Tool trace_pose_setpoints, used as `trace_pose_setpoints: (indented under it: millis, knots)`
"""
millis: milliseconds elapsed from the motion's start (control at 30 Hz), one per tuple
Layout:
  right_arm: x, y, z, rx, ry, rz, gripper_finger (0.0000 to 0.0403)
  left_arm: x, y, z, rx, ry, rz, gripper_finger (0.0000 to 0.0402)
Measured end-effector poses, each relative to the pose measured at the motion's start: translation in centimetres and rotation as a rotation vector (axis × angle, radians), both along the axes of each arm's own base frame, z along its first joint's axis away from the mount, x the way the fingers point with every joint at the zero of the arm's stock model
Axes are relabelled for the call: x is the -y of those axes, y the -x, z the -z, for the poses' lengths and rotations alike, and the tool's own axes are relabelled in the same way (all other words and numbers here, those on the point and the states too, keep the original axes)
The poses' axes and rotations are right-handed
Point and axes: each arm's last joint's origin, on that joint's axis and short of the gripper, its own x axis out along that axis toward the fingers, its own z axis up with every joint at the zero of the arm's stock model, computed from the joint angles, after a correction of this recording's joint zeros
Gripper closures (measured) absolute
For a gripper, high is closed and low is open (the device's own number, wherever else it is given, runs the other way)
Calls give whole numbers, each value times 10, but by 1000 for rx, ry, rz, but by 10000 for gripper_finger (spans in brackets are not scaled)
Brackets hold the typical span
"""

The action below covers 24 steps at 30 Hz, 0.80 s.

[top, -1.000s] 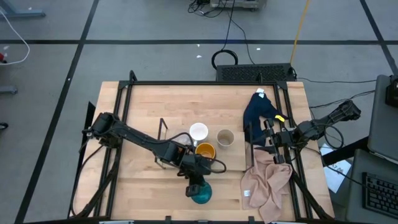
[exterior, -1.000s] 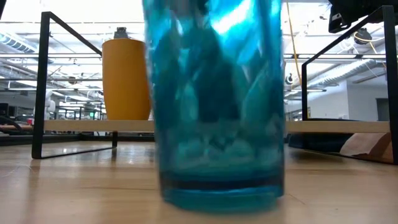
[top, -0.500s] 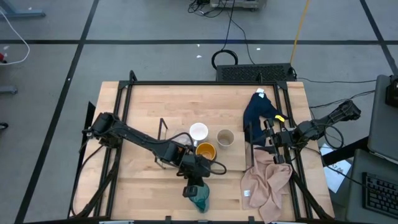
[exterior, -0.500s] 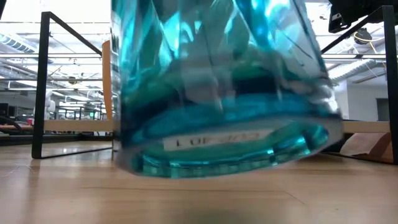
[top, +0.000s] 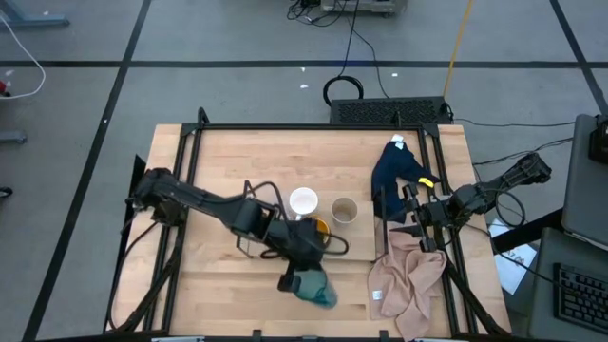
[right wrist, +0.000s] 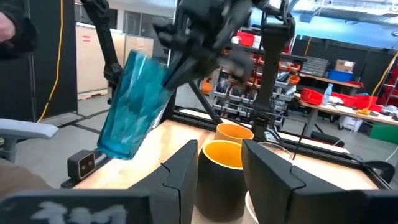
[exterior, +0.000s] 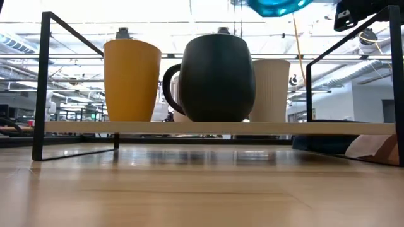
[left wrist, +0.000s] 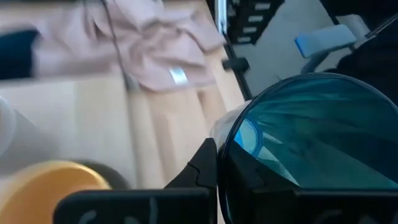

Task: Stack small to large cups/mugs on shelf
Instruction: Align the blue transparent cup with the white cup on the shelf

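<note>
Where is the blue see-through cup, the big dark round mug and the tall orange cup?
Teal see-through faceted cup [right wrist: 134,106], right wrist view: middle of its tilted side wall.
Dark round handled mug [exterior: 218,79], low view: middle of its belly.
Tall orange cup [exterior: 131,81], low view: middle of its side.

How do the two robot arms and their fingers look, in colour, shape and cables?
Both arms are dark, nearly black, built of slim jointed segments. The left arm carries a black cable loop near its wrist; the right arm also shows cables beside it. The right gripper has two broad, flat, angular black fingers. The left gripper is equally black.
</note>
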Motion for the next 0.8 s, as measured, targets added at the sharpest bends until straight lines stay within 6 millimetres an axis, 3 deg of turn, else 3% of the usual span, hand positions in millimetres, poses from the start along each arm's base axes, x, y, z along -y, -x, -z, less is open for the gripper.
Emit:
trace_pose_setpoints:
  millis: [167, 333, 567, 800]
  knots:
    - [0, 0, 0, -1, -3, -1, 287, -18, -1, -36, 113, -117, 23, 394]
    - [0, 0, 0, 1, 9, 1, 287, -47, -6, -52, 163, -192, 12, 394]
    - [2, 3, -3, 47, 71, 14, 287, -86, -18, -47, 166, -226, -6, 394]
    - [8, 9, -8, 106, 126, 124, 287, -98, -38, -26, 130, -218, 32, 395]
